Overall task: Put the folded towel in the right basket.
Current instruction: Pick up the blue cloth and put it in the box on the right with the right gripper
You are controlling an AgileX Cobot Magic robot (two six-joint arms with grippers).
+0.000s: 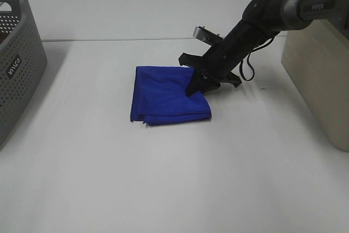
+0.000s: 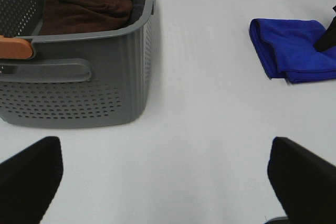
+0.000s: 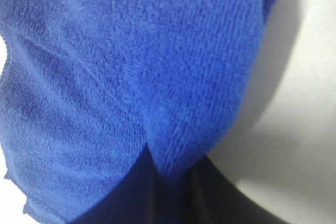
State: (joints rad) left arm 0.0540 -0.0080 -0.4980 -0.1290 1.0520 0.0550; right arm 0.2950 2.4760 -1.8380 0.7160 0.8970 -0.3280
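Observation:
The folded blue towel lies flat in the middle of the white table. My right gripper reaches down from the right onto the towel's right edge. In the right wrist view the towel fills the frame, and a ridge of its cloth runs down between the dark fingers, pinched there. The right basket is beige and stands at the table's right edge. My left gripper is open and empty, its fingertips wide apart, far to the left of the towel.
A grey perforated basket stands at the left edge. In the left wrist view this basket holds a brown towel. Bare white table lies in front of the blue towel.

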